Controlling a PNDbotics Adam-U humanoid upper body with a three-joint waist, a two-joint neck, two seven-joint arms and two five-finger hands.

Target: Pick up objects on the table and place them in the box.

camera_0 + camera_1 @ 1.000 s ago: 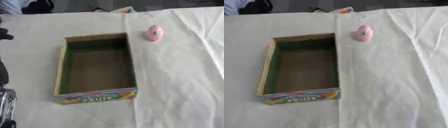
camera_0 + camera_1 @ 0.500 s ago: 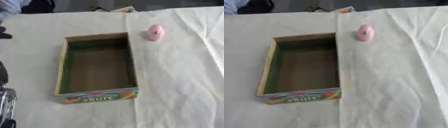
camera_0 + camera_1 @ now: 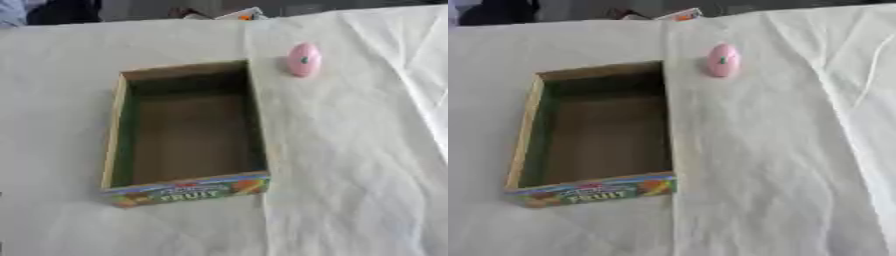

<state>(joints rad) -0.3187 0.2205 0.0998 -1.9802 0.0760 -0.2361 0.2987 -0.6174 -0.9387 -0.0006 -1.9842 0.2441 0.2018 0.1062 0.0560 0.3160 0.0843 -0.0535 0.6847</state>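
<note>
A pink egg-shaped object (image 3: 304, 59) with a small green mark lies on the white tablecloth, just beyond the far right corner of the box. The open wooden box (image 3: 115, 130) sits in the middle, its inside bare, with a colourful "FRUIT" label (image 3: 188, 190) on its near wall. Neither of my hands shows in either view.
The white cloth (image 3: 798, 165) covers the table, with creases running down its right side. A small colourful item (image 3: 682, 15) lies at the table's far edge, and dark shapes (image 3: 61, 10) stand beyond the far left corner.
The whole picture has shifted a little left and up, so the camera moved. The silver arm part at the lower left edge no longer shows. Box and pink object stay put.
</note>
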